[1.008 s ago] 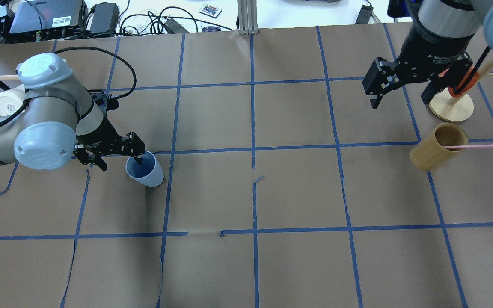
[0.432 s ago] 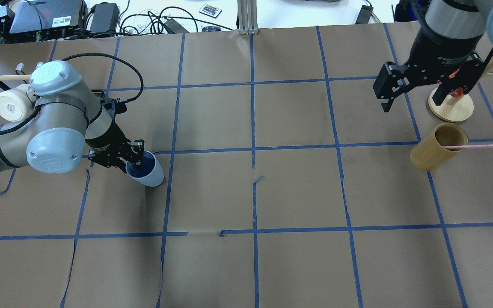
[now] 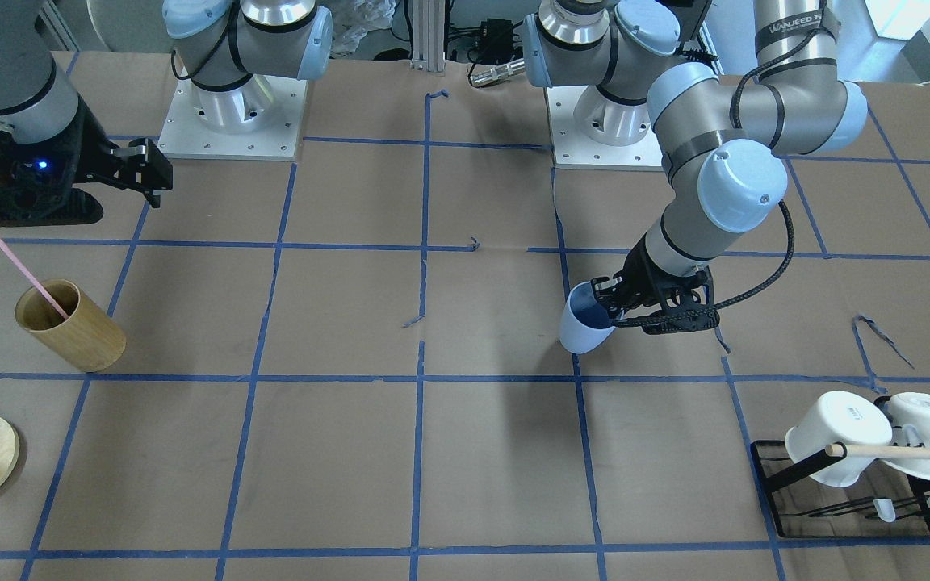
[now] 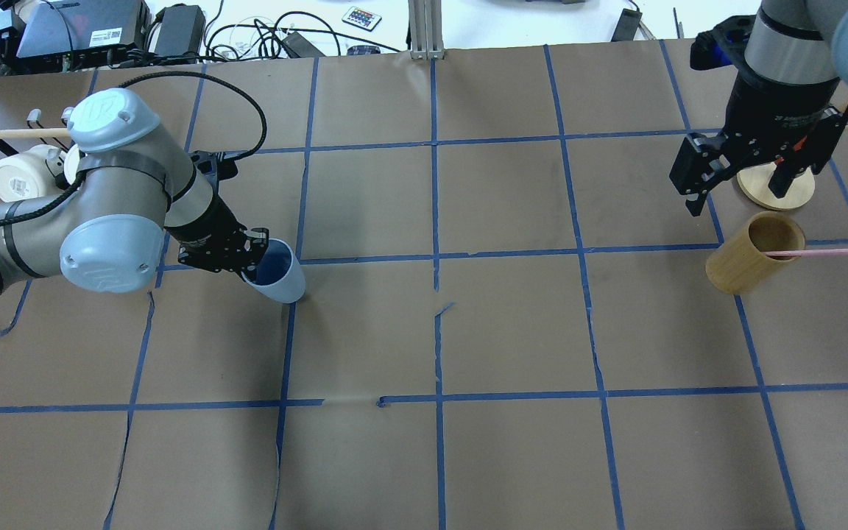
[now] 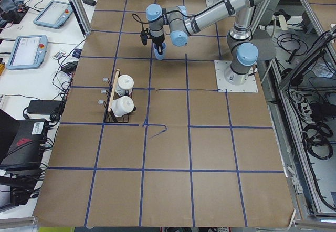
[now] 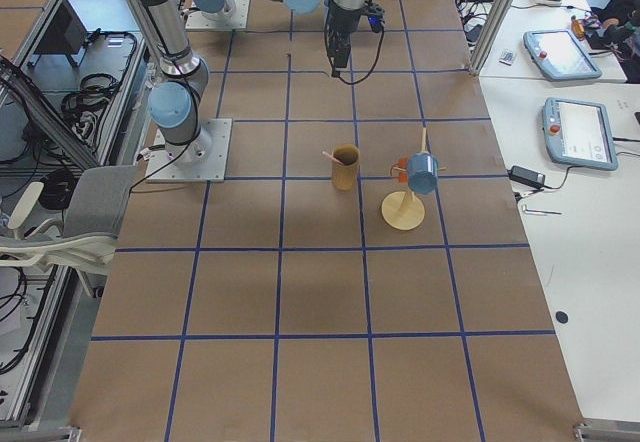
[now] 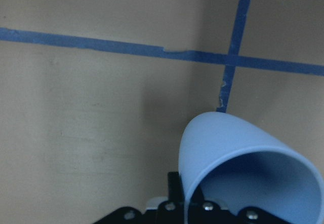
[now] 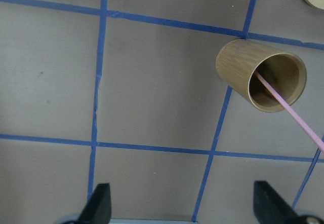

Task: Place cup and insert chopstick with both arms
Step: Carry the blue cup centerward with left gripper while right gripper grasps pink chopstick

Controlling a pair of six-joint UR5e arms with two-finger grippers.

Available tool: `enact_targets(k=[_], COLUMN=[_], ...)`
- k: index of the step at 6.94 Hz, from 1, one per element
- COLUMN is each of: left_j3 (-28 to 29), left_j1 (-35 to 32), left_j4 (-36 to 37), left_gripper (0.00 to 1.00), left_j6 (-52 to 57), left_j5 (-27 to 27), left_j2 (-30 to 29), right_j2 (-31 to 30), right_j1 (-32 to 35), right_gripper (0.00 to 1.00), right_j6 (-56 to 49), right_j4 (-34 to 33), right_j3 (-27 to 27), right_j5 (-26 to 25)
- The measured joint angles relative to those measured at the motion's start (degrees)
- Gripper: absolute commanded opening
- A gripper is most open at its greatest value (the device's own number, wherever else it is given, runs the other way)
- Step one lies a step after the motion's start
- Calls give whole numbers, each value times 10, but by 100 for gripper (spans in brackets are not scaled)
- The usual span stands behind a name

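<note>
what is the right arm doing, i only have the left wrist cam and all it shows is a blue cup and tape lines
observer: the right gripper hangs open and empty above the table, close to a wooden cup.
operator: where's the chopstick then
observer: a pink chopstick leans inside that wooden cup, its free end sticking out past the rim.
operator: what else is on my side
observer: two white mugs hang on a black rack near the table's end on the left arm's side.
</note>
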Motion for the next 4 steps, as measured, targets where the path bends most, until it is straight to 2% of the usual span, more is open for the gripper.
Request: enact_targets(k=[2,4], left_j3=[59,74], left_j1=[-105,-193], left_j4=[-7,59], left_gripper=[0,0], left_j6=[-114,-190], left_j5=[-4,-6], left_j2=[-12,-40], right_j2=[19,24], right_j1=[-35,-45], right_gripper=[100,100], right_j6=[-106,-200], right_j4=[0,-37], right_j3=[22,68], right_j5=[-19,-95])
